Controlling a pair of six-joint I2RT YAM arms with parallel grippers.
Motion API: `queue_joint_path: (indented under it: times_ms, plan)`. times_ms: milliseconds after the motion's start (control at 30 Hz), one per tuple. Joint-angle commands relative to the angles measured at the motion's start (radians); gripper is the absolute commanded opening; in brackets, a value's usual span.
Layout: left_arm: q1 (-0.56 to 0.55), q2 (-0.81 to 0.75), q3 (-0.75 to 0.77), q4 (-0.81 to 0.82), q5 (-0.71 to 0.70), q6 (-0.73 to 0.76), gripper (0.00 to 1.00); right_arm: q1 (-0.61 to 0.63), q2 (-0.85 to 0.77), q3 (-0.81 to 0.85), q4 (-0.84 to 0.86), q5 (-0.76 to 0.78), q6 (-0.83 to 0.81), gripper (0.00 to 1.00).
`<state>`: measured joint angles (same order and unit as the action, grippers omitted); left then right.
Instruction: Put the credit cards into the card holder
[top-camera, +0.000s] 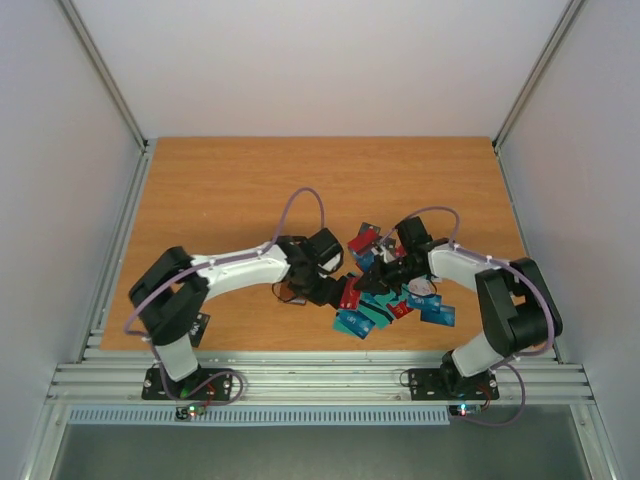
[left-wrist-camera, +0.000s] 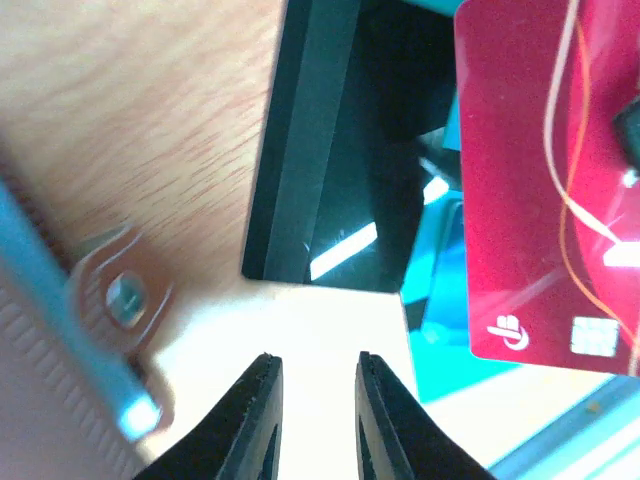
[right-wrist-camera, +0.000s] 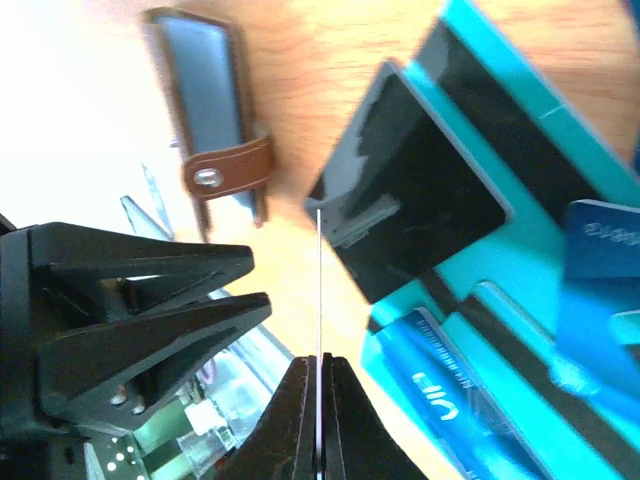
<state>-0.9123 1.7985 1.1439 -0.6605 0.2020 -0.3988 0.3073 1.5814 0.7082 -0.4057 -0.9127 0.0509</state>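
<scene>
My right gripper (right-wrist-camera: 320, 360) is shut on a red credit card (left-wrist-camera: 530, 180), which it holds upright and which shows edge-on as a thin pale line in the right wrist view. My left gripper (left-wrist-camera: 315, 360) is open, its jaws a small gap apart with nothing between them, just left of that card (top-camera: 350, 294). The brown card holder (right-wrist-camera: 205, 100) lies on the table beyond, its snap strap (right-wrist-camera: 228, 172) sticking out. A black card (right-wrist-camera: 410, 190) and teal cards (right-wrist-camera: 520, 150) lie flat beneath.
A pile of teal, blue and red cards (top-camera: 395, 305) spreads between the two grippers and the table's near edge. Grey walls close in the wooden table (top-camera: 230, 190) on three sides. The left gripper's fingers (right-wrist-camera: 150, 300) show at the left of the right wrist view.
</scene>
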Motion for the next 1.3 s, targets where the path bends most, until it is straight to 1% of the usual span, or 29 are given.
queue_joint_path:
  times_ms: [0,67,200,333,433,533,567,700,900,1000,1067,1267]
  plan:
    - [0.017,-0.165,0.027,-0.096,-0.029,-0.01,0.27,0.0,-0.099,0.066,-0.126,-0.014,-0.031,0.01]
    - [0.024,-0.226,0.044,-0.119,-0.009,-0.004,0.33,0.0,-0.138,0.098,-0.147,-0.038,-0.025,0.01]
    - [0.056,-0.338,0.064,-0.136,0.12,0.013,0.48,0.0,-0.208,0.17,-0.177,-0.098,-0.015,0.01]
    - [0.097,-0.44,0.062,-0.122,0.232,0.021,0.6,0.0,-0.27,0.213,-0.14,-0.19,0.03,0.01]
    - [0.129,-0.502,0.049,-0.088,0.317,0.017,0.66,0.001,-0.314,0.219,-0.063,-0.256,0.106,0.01]
    - [0.149,-0.547,0.028,-0.039,0.381,0.003,0.68,0.004,-0.355,0.229,0.01,-0.316,0.163,0.01]
    - [0.156,-0.559,0.026,-0.021,0.405,-0.009,0.68,0.007,-0.364,0.235,0.026,-0.332,0.173,0.01]
    - [0.178,-0.582,0.022,0.064,0.509,-0.075,0.62,0.022,-0.392,0.257,0.07,-0.391,0.201,0.01]
    - [0.189,-0.59,0.013,0.188,0.597,-0.195,0.52,0.054,-0.428,0.269,0.173,-0.447,0.277,0.01]
    - [0.19,-0.593,0.002,0.25,0.615,-0.246,0.44,0.071,-0.433,0.279,0.185,-0.451,0.286,0.01]
    - [0.189,-0.598,-0.007,0.28,0.617,-0.286,0.38,0.08,-0.436,0.281,0.204,-0.453,0.298,0.01]
    - [0.189,-0.614,-0.026,0.307,0.614,-0.33,0.23,0.096,-0.439,0.278,0.225,-0.459,0.305,0.01]
